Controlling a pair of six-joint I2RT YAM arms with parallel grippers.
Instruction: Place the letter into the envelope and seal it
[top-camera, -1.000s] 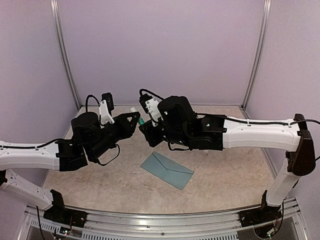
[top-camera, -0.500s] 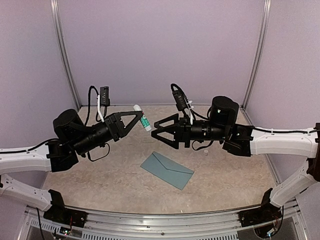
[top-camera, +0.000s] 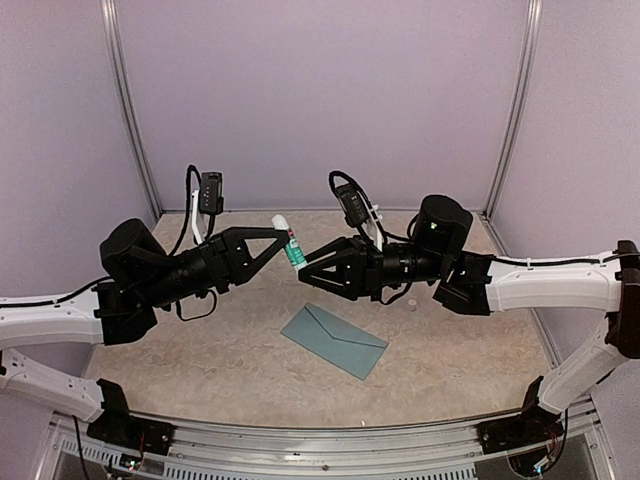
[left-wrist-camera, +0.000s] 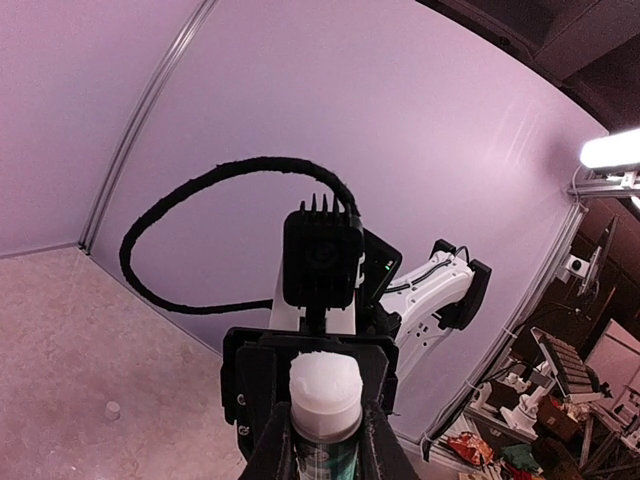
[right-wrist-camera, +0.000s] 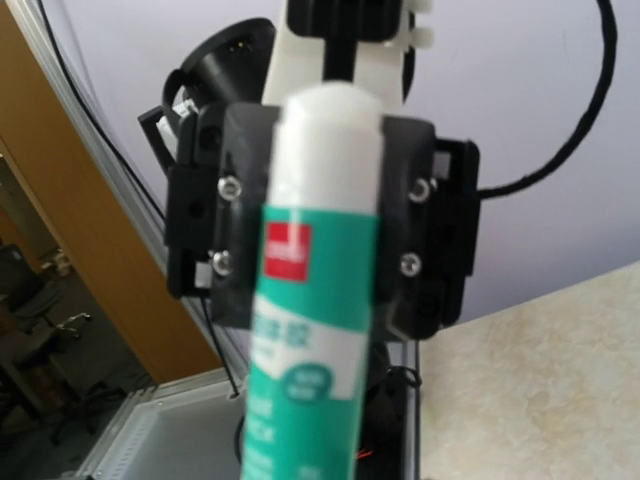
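Found left gripper (top-camera: 283, 240) raised well above the table (top-camera: 450, 360), at roughly ten o'clock from table centre in the overhead view. Jaws drawn in narrow and clamped on a glue stick (top-camera: 290, 245). Confirmed in the left wrist view: fingers (left-wrist-camera: 272, 455) pressed against both sides of the white-and-green tube (left-wrist-camera: 325, 400), with its white end standing clear of them. Tube tilted, white end toward eleven o'clock, green end toward five o'clock.

Found right gripper (top-camera: 303, 264) at the same height, reaching in from three o'clock, fingertips right at the green end of the tube. Cannot tell from overhead whether the tips touch the tube or only flank it. Own fingers not seen in the right wrist view, where the tube (right-wrist-camera: 310, 300) fills the centre, close and blurred. Width of opening and any hold: cannot tell.

Located the envelope (top-camera: 333, 340) flat on the table, at about five o'clock from the glue stick and below both grippers, touched by neither. Teal-blue, long axis running ten o'clock to four o'clock, V-shaped flap line facing up. Sealed or not: cannot tell.

Noted a small white item (top-camera: 410, 305) on the table at one o'clock from the envelope, well apart from it.
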